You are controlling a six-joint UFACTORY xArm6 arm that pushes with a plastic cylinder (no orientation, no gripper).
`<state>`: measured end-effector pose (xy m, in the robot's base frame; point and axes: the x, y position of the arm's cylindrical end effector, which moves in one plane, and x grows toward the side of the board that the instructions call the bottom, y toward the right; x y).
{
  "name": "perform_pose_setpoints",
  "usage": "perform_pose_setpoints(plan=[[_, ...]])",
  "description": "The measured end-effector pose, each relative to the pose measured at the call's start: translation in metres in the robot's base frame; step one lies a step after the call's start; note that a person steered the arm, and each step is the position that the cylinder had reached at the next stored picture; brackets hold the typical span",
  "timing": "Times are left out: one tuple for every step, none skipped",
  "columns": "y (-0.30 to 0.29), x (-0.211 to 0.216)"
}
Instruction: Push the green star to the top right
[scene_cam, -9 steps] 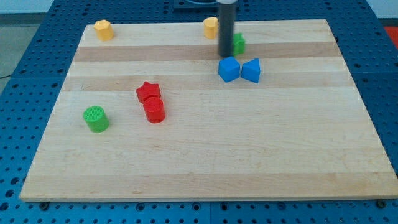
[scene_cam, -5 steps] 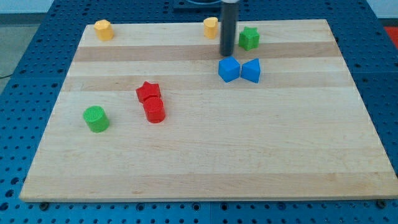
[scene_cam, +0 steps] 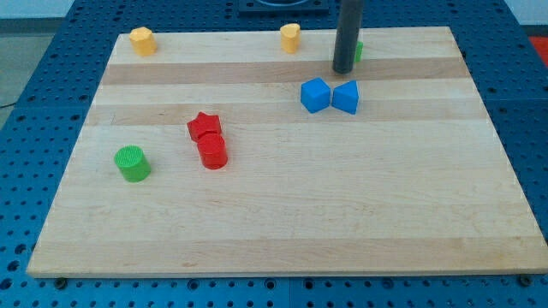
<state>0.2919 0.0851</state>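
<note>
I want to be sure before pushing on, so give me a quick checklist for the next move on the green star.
1. My tip on the board: ok.
2. Green star visible: not ok, mostly hidden behind the rod, only a sliver shows.
3. Tip touching the star: cannot tell.
4. Star at the top right corner: not ok, wooden board continues rightward.
5. Blue blocks out of the path: ok, below the tip.
6. Yellow block out of the way: ok, to the view's left.
</note>
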Motion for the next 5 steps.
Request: perform_pose_setpoints(plan=[[-0.021, -0.005], [-0.015, -0.014], [0.009, -0.014], [0.046, -0.014], [0.032, -0.014]])
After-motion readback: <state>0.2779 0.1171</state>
